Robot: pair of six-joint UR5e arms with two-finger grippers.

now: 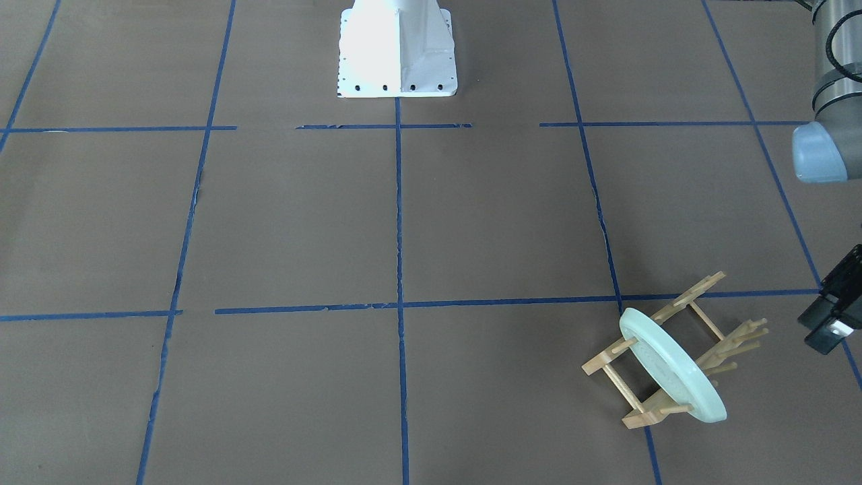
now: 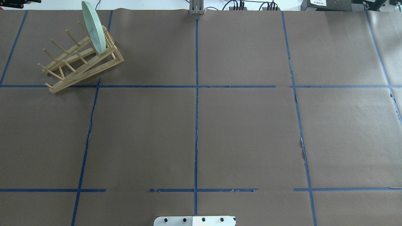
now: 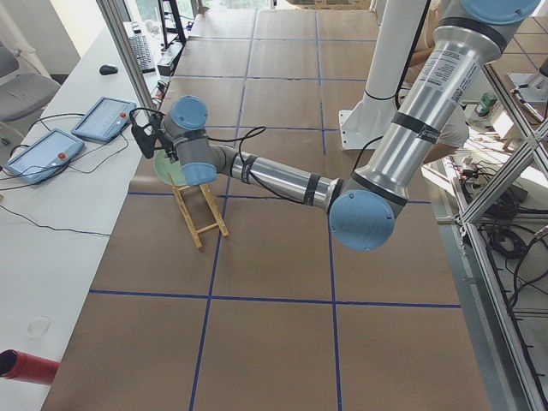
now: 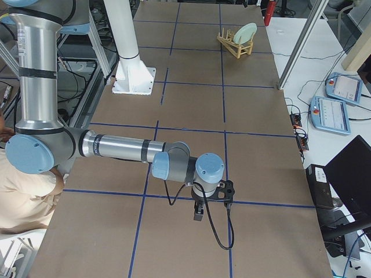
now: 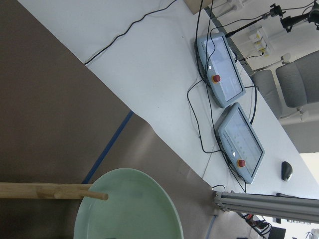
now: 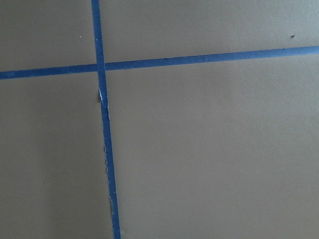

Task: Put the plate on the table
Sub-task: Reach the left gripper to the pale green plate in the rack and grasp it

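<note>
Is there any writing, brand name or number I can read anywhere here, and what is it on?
Nothing here can be read.
White label on the grey box: characters too blurred.
Sticker on the left arm: print too small.
Screens of the two tablets: too blurred.

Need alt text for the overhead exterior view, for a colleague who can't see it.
A pale green plate stands on edge in a wooden rack at the far left of the brown, blue-taped table. The white robot base peeks in at the bottom edge.
</note>
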